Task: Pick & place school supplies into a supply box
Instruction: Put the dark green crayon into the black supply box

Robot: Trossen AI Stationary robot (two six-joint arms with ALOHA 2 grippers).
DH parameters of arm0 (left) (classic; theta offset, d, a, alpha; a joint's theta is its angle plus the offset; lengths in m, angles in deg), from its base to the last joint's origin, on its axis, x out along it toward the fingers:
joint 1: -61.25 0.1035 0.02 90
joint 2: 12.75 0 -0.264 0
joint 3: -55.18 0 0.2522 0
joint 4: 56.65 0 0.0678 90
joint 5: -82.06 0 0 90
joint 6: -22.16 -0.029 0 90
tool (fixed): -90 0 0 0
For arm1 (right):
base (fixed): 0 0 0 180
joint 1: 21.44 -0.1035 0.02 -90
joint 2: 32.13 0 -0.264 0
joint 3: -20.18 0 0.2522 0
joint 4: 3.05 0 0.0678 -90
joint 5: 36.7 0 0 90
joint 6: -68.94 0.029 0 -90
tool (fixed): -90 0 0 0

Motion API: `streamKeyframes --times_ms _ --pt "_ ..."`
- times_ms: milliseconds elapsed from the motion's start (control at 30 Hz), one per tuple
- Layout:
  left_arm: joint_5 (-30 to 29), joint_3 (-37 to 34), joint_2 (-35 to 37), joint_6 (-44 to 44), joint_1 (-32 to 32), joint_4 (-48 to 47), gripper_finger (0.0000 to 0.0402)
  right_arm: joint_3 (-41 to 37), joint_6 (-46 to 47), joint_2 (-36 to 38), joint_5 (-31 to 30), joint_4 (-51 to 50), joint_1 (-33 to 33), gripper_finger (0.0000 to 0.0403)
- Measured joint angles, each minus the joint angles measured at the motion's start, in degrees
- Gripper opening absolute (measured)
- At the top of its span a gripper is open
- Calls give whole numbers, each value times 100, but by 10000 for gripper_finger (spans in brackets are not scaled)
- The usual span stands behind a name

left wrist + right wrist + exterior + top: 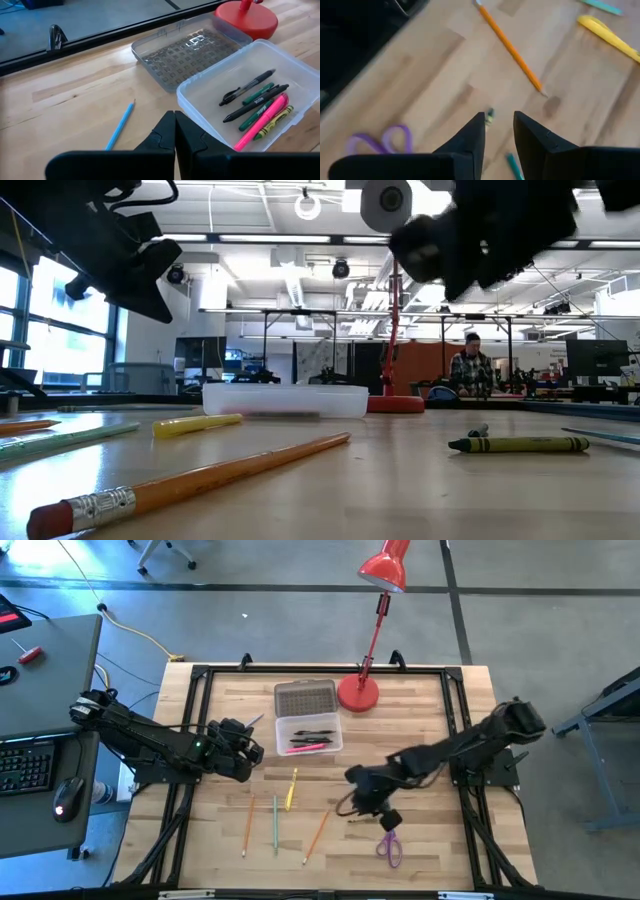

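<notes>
The left gripper (174, 131) has its fingers (161, 137) pressed together with nothing between them. It hangs over the worktop (420, 850) just beside the supply box (282, 730), on the box's left in the high view. The right gripper (499, 125) has its fingers (472, 135) a small way apart, holding nothing, above a crayon between the purple scissors (382, 140) and an orange pencil (510, 47).

The supply box is clear and lies open, its ribbed lid (187, 52) folded flat toward the far edge. Inside lie dark pens (250, 95), green pens (257, 112) and a pink marker (262, 122). A blue pencil (120, 125) lies on the wood just outside the box.

On the near half of the worktop lie a yellow marker (292, 790), another orange pencil (247, 823) and a green pencil (275, 825); the scissors (389, 848) sit near the right gripper. A green crayon (520, 445) lies close to the low camera.

A red lamp (360, 692) stands by its round base just beside the lid. The worktop is pale wood planks in a black frame. Beyond it is a large bright hall, where a person (468, 365) sits far off.
</notes>
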Motion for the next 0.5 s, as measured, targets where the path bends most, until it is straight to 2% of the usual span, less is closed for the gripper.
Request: streamKeyframes --times_ms 133,267,400,500 --pt "-13 0 0 2 0 174 31 -1055 -223 371 -391 663 -57 80" --pt "-25 0 0 1 0 264 31 -1827 -227 390 -317 1641 9 76" --pt "-26 0 0 2 0 286 31 -2254 -392 327 -159 2509 174 70" --pt "-26 0 0 2 -2 306 31 -2329 -654 327 -188 2667 282 64"
